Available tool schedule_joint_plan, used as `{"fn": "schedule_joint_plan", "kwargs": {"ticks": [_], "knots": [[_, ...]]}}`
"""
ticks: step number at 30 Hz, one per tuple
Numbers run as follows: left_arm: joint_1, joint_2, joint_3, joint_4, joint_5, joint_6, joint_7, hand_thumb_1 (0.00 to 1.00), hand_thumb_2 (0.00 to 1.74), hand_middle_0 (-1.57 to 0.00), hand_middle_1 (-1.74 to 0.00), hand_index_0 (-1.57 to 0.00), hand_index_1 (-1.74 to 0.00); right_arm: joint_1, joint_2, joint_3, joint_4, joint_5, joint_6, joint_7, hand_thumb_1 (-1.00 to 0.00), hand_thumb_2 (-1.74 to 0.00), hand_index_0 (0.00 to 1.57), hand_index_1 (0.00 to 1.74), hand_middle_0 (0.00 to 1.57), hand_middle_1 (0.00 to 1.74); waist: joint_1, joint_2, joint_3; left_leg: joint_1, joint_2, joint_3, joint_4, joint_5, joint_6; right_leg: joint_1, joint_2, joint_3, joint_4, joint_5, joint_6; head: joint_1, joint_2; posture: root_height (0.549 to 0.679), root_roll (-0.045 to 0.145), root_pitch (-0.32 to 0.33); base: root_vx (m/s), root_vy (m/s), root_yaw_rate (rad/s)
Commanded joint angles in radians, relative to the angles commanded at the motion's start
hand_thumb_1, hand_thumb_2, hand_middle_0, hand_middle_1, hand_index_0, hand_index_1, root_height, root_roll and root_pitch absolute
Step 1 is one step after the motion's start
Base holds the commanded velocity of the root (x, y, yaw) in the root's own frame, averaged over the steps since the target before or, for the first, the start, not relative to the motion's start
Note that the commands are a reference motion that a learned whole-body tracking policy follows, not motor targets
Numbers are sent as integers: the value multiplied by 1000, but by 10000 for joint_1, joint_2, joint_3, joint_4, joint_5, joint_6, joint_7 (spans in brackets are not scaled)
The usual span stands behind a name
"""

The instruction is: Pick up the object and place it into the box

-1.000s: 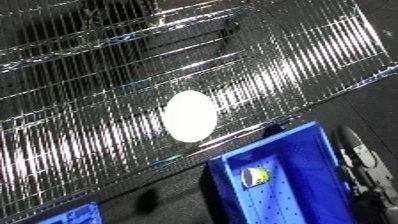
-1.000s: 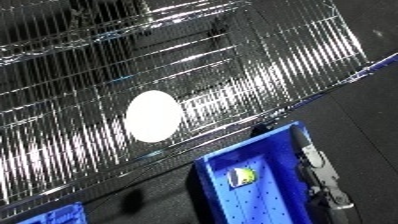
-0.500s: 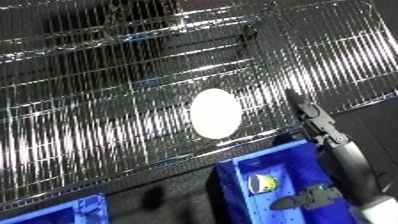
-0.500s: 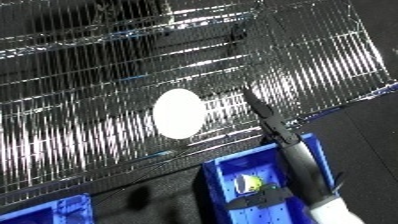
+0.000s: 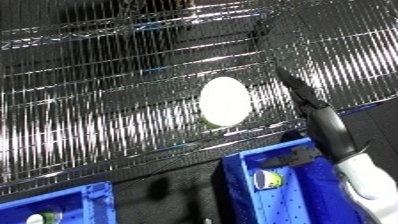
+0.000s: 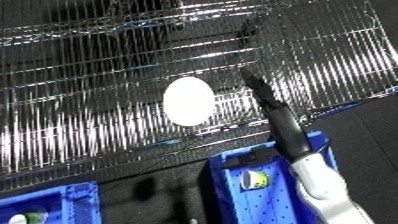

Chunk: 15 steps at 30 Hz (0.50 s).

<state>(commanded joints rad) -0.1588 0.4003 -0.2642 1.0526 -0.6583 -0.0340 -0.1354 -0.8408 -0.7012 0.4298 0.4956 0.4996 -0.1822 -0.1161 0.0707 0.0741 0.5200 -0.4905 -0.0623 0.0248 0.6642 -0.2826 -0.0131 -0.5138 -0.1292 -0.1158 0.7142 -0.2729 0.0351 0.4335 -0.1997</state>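
Observation:
A white egg-shaped object (image 5: 223, 100) lies on the wire shelf (image 5: 98, 115). My right hand (image 5: 315, 112) reaches up from the lower right with its fingers closed together. The fingertips point up over the shelf, just right of the white object and apart from it. Below the shelf's front edge stands a blue bin (image 5: 293, 190) holding a small round yellow-green and white object (image 5: 264, 179). A fingertip of my left hand just shows at the bottom edge of both views.
A second blue bin (image 5: 62, 205) sits at the lower left with a small item (image 5: 40, 218) inside. The shelf's front edge runs between the white object and the bins. Dark floor lies between the two bins.
My right hand has risen from beside the blue bin and stretched up over the shelf toward the white object. The camera has shifted, moving the whole scene in the picture.

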Motion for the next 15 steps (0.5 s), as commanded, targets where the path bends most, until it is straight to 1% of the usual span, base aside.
{"fn": "schedule_joint_plan", "kwargs": {"ticks": [4, 7, 10, 15], "knots": [[4, -47, -174, -140, -67, -22, 43, 0, 0, 0, 0, 0, 0, -511, 87, 287, 702, 114, 82, -10, 0, 0, 0, 0, 0, 0, 103, 73, 0, -151, -35, -15, 53, 7, 15, -165, -26, -30, 95, -1, -28, 239, 191, 639, 67, 74, 16, 12, 58], [15, -73, -282, -248, -109, -28, 77, 0, 0, 0, 0, 0, 0, -855, 181, 434, 1111, 259, 154, 63, 0, 0, 0, 0, 0, 0, 185, 136, 0, -273, -66, -23, 105, 6, 29, -298, -39, -56, 194, -24, -59, 449, 358, 637, 68, 80, 17, 18, 56], [6, -77, -361, -362, -151, 21, 98, 0, 0, 0, 0, 0, 0, -1195, 263, 608, 1427, 371, 265, 213, 0, 0, 0, 0, 0, 0, 268, 200, 0, -402, -93, -24, 162, 3, 39, -429, -64, -82, 291, -54, -90, 562, 417, 636, 70, 86, 16, 24, 53], [55, -89, -501, -528, -211, 85, 125, 0, 0, 0, 0, 0, 0, -1666, 384, 931, 1778, 431, 443, 510, 0, 0, 0, 0, 0, 0, 404, 294, 0, -572, -133, -50, 179, 35, 52, -614, -94, -121, 398, -74, -121, 765, 543, 635, 71, 97, 22, 18, 53]]}}
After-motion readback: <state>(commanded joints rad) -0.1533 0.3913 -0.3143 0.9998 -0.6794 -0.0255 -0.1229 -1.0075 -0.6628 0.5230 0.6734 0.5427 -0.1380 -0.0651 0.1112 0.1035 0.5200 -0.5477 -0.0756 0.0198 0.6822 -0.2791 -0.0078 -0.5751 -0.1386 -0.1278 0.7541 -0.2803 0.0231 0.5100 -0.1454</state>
